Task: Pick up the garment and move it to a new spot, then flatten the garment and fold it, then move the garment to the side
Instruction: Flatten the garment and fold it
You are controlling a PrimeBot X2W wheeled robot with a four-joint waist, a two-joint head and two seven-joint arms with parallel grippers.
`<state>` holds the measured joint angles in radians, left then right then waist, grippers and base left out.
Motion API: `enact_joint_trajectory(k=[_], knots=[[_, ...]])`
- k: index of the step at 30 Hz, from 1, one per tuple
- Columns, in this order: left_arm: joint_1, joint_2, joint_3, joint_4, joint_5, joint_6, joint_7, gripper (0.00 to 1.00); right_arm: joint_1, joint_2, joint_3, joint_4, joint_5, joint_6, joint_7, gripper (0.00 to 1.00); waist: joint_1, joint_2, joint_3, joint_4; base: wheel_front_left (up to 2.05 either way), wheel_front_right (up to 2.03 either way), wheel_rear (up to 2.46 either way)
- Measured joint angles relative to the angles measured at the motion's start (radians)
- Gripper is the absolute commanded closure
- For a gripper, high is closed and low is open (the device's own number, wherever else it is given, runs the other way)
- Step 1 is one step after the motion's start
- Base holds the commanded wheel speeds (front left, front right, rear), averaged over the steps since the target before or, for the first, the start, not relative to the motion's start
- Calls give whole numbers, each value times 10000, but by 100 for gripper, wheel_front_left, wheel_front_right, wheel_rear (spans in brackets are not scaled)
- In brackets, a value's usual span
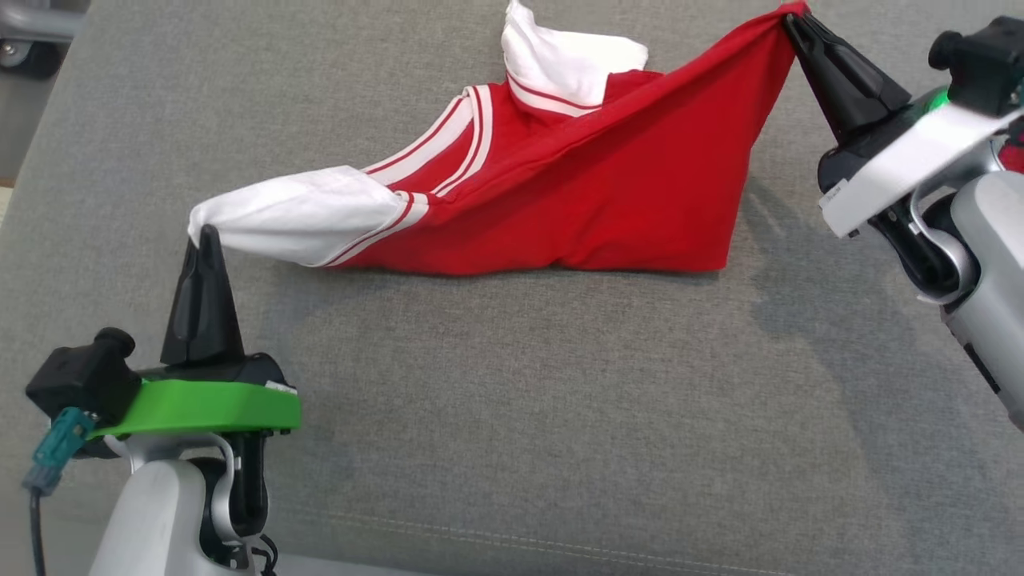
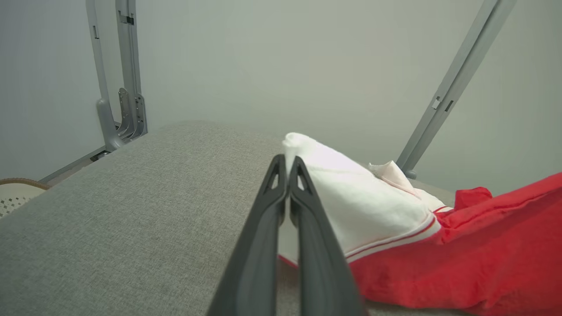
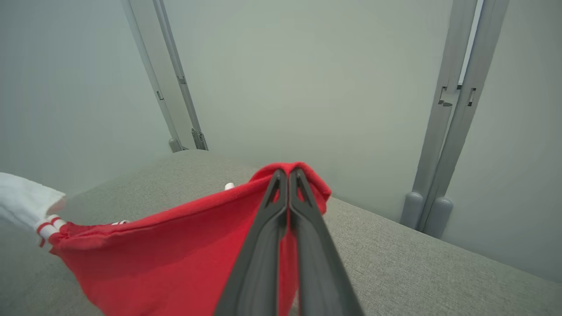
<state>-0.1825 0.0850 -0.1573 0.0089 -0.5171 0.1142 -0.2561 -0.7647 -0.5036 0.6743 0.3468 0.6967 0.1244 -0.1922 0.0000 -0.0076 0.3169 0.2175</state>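
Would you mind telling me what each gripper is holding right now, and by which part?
Both hold the garment: the left gripper pinches the end of its white sleeve, the right gripper a red corner.

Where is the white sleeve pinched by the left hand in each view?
Head view: white sleeve left of centre, its tip in the shut left hand.
Left wrist view: sleeve at centre, just right of the fingers.
Right wrist view: sleeve at the far left edge.
Shared landmark: the red body on the grey cushion.
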Motion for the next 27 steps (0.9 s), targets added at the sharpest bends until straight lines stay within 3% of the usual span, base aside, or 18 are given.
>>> enact_joint_trajectory(k=[4, 8, 12, 16, 22, 27], knots=[[-28, -8, 349, -621, 75, -17, 0, 100, 481, -48, -293, -339, -17, 0, -842, 100, 0, 0, -237, -292, 0, 0, 0], [-207, -15, 922, -1607, 142, -174, 0, 100, 832, -111, -938, -997, -238, -42, -838, 100, 0, 0, -613, -709, 0, 0, 0], [-494, 46, 1465, -2619, 387, -224, -4, 100, 1180, -61, -1513, -1868, -418, -414, -757, 100, 0, 0, -975, -1078, 0, 0, 0], [-709, 399, 1887, -3841, 732, -393, -4, 100, 1325, 98, -2777, -3659, -941, -834, -698, 100, 0, 0, -1355, -1487, 0, 0, 0], [-1326, 1095, 1804, -5074, 1277, -723, -33, 100, 1348, -2, -3985, -5390, -1390, -1175, -709, 100, 0, 0, -1862, -2007, 0, 0, 0], [-1349, 1329, 886, -4671, 1216, -945, 780, 100, 2389, -525, -3720, -5444, -1260, -1281, -708, 100, 0, 0, -2308, -2446, 0, 0, 0]])
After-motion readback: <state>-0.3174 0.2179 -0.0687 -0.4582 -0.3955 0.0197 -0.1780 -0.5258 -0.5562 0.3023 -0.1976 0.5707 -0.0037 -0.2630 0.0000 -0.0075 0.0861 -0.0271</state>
